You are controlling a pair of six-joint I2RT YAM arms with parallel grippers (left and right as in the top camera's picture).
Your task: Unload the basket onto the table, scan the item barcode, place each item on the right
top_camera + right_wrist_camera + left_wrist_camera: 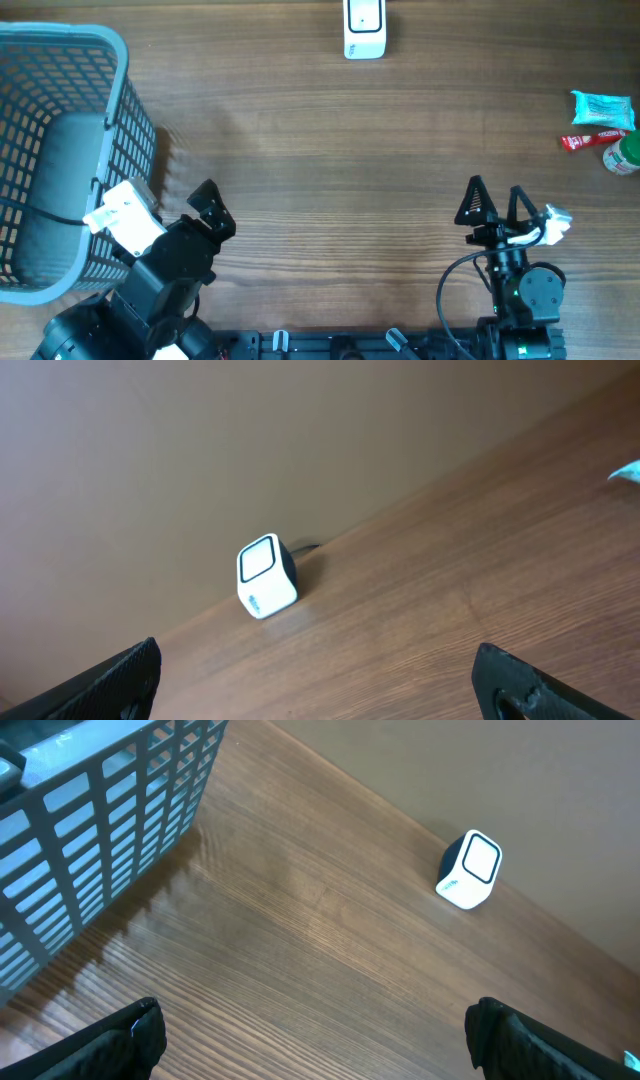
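Far right of R gripper (497,190): packet (602,108).

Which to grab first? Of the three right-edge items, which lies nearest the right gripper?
The red packet: it lies nearer the right gripper than the teal packet and the green container.

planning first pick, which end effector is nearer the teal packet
Right. The right end effector sits left of the teal packet, nearer the robot; left end effector is far left, by the basket.
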